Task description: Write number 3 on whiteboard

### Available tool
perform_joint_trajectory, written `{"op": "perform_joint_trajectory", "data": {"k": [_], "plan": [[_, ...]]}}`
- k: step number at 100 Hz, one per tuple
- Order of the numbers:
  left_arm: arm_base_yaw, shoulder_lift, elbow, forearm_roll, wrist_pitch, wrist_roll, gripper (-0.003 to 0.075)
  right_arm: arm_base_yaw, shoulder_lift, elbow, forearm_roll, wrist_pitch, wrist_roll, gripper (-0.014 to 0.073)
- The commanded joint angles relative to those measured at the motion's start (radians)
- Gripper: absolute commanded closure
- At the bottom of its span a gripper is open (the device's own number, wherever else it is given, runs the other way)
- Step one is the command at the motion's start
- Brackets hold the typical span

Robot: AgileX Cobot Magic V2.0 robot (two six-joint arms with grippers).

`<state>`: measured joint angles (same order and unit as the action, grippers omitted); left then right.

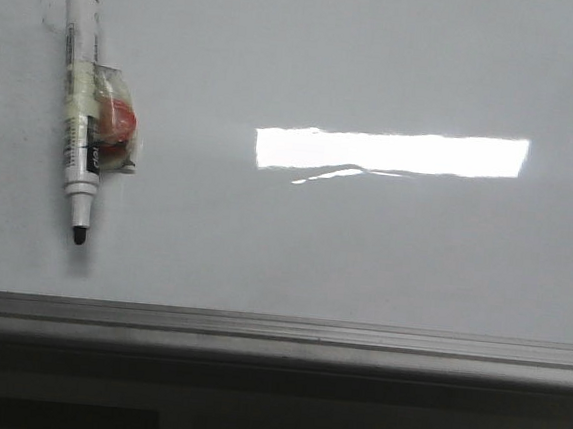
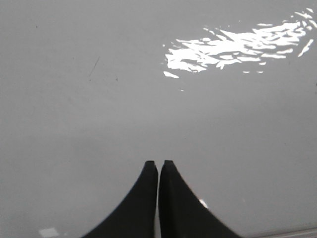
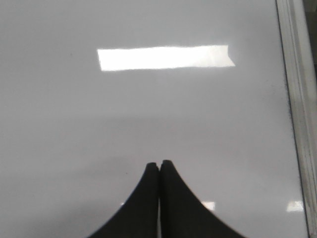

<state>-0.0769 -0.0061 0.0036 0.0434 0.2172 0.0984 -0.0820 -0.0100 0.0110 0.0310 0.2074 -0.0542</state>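
Observation:
The whiteboard (image 1: 364, 241) fills the front view, glossy white-grey, with a bright rectangular light reflection. No number 3 shows on it in any view. A white marker (image 1: 79, 106) with a black cap end and a black tip lies at the board's far left, tip toward me, with tape and a red piece stuck to its side. My left gripper (image 2: 158, 162) is shut and empty over bare board (image 2: 99, 124). My right gripper (image 3: 159, 163) is shut and empty over bare board (image 3: 99, 124). Neither gripper shows in the front view.
A grey metal rail (image 1: 276, 332) runs along the board's near edge. The rail (image 3: 297, 99) also shows beside the board in the right wrist view. Faint dark specks mark the board in the left wrist view.

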Motion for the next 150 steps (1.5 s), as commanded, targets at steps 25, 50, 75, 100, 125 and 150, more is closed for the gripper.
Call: {"op": "perform_joint_trajectory", "data": {"k": [25, 50, 75, 100, 125, 150], "plan": [[0.003, 0.073, -0.022, -0.091, -0.061, -0.014, 0.0741, -0.006, 0.112, -0.061, 0.168, 0.020, -0.008, 0.0658], [0.003, 0.282, -0.216, -0.085, 0.032, -0.014, 0.0741, -0.006, 0.338, -0.225, 0.174, 0.155, -0.008, 0.0658], [0.003, 0.369, -0.298, -0.112, 0.060, -0.014, 0.0739, 0.044, 0.356, -0.269, 0.183, 0.082, -0.008, 0.0658], [0.003, 0.372, -0.294, -0.114, 0.021, -0.014, 0.0502, 0.044, 0.354, -0.268, 0.183, 0.116, -0.008, 0.0658], [-0.003, 0.372, -0.271, -0.202, -0.132, -0.005, 0.0446, 0.044, 0.354, -0.268, 0.183, 0.121, -0.008, 0.0658], [-0.232, 0.372, -0.288, -0.223, -0.130, 0.070, 0.0318, 0.044, 0.354, -0.268, 0.183, 0.110, -0.008, 0.0658]]}}
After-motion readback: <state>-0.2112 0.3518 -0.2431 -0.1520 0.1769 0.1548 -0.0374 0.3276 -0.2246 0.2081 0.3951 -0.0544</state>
